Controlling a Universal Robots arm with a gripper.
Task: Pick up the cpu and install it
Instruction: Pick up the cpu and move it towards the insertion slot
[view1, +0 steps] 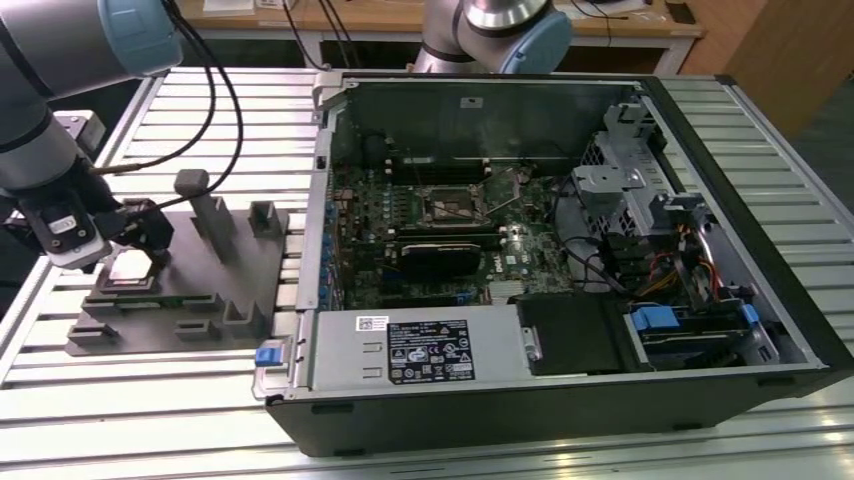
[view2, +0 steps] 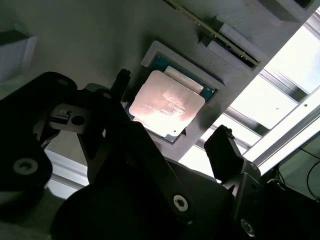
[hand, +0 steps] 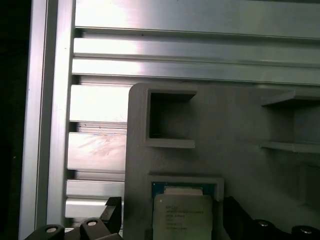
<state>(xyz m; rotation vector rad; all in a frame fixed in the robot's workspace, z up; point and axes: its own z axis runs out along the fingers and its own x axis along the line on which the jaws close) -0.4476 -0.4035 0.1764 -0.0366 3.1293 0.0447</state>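
The cpu (view2: 167, 105), a flat square chip with a silvery top, lies in a square recess of the grey plastic tray (view1: 200, 300). It also shows in the first wrist view, cpu (hand: 182, 215), and in the exterior view, cpu (view1: 130, 268). My gripper (view2: 171, 106) hangs just above it, open. One black finger (view2: 121, 79) stands on one side of the chip and the other finger (view2: 222, 142) on the opposite side, neither pressing on it. In the exterior view the gripper (view1: 134, 255) is over the tray's left part. The square socket (view1: 450, 208) sits on the motherboard inside the open computer case.
The open computer case (view1: 747, 150) lies on its side on the slatted aluminium table (view1: 160, 400), to the exterior view's right of the tray. Upright posts (view1: 214, 225) rise from the tray beside the gripper. Cables (view1: 227, 110) hang from the arm.
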